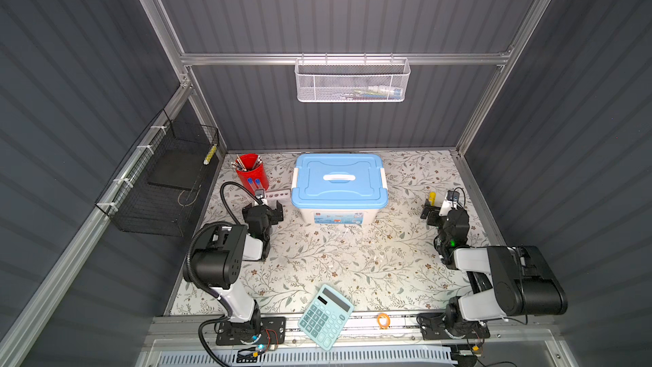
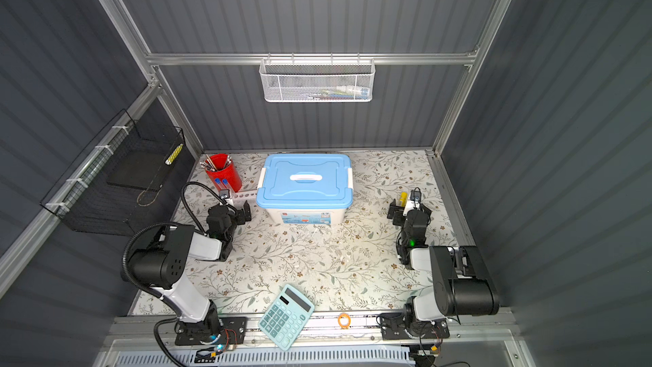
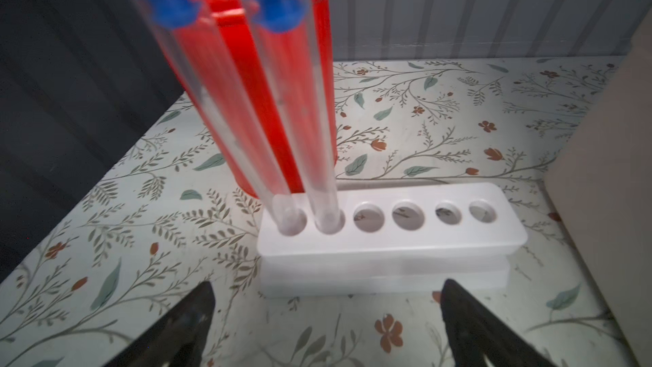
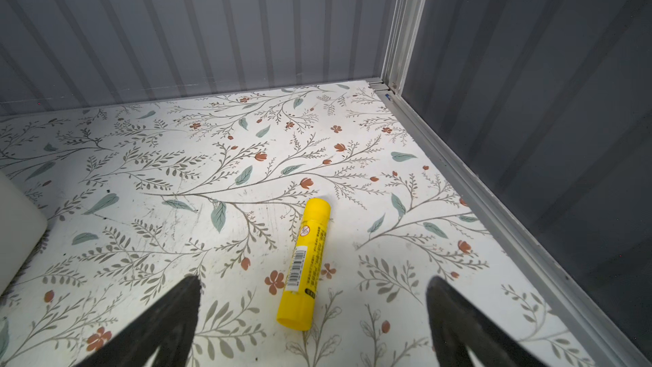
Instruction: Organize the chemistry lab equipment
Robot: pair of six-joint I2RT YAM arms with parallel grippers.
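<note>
Two long clear test tubes with blue caps (image 3: 233,128) (image 3: 314,118) stand in the end holes of a white rack (image 3: 388,241), just in front of the red cup of pens (image 1: 251,170). In both top views the caps (image 1: 253,181) (image 2: 221,182) show beside the cup. My left gripper (image 3: 326,312) (image 1: 263,212) is open, low over the table just short of the rack, holding nothing. Small clear pieces (image 1: 345,236) lie faintly in front of the blue-lidded box (image 1: 338,178). My right gripper (image 4: 314,284) (image 1: 441,211) is open at the right, with a yellow glue stick (image 4: 307,259) lying between its fingers.
The lidded storage box (image 2: 305,180) stands at the back middle. A teal calculator (image 1: 325,315) overhangs the front edge, and an orange rubber band (image 1: 383,320) lies on the front rail. A black wire basket (image 1: 165,185) hangs on the left wall, a white mesh basket (image 1: 352,81) on the back wall.
</note>
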